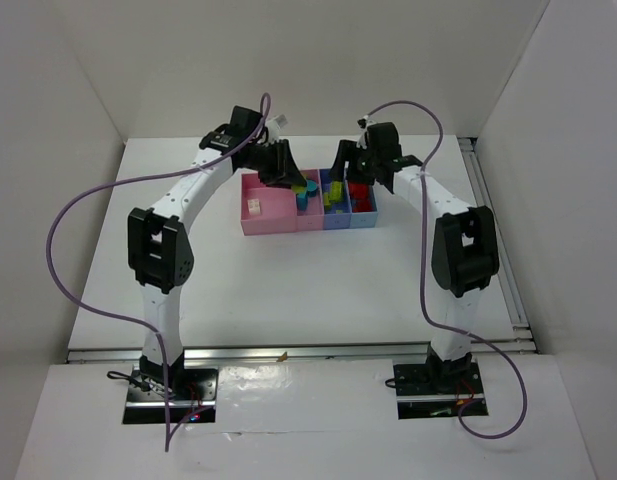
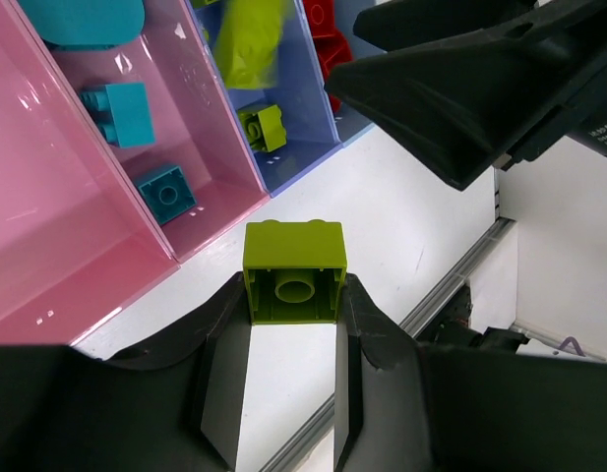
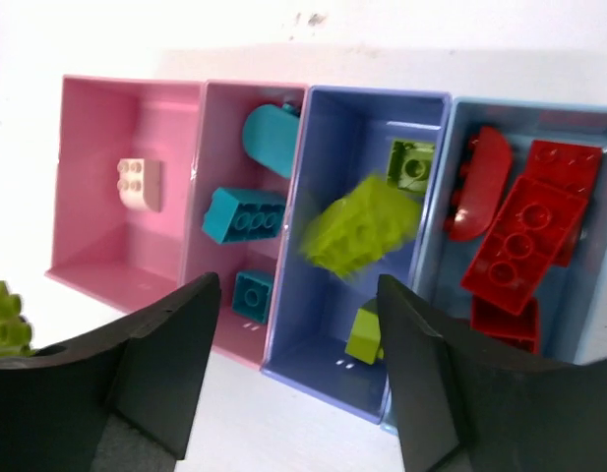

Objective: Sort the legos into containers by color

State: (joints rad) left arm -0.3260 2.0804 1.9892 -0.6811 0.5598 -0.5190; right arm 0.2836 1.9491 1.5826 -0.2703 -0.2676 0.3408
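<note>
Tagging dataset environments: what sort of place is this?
Probably a lab robot cell, not a home: white table enclosed by bare white walls, purple cables loose, bins of toy bricks.

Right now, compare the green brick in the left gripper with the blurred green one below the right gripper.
The held brick is clamped in the left gripper; the blurred brick is loose, beyond the open right gripper. The held brick is sharp, hollow underside showing; the blurred brick is smeared. The held brick is over a pink bin; the blurred brick is over the darker blue bin. Both are yellow-green.
</note>
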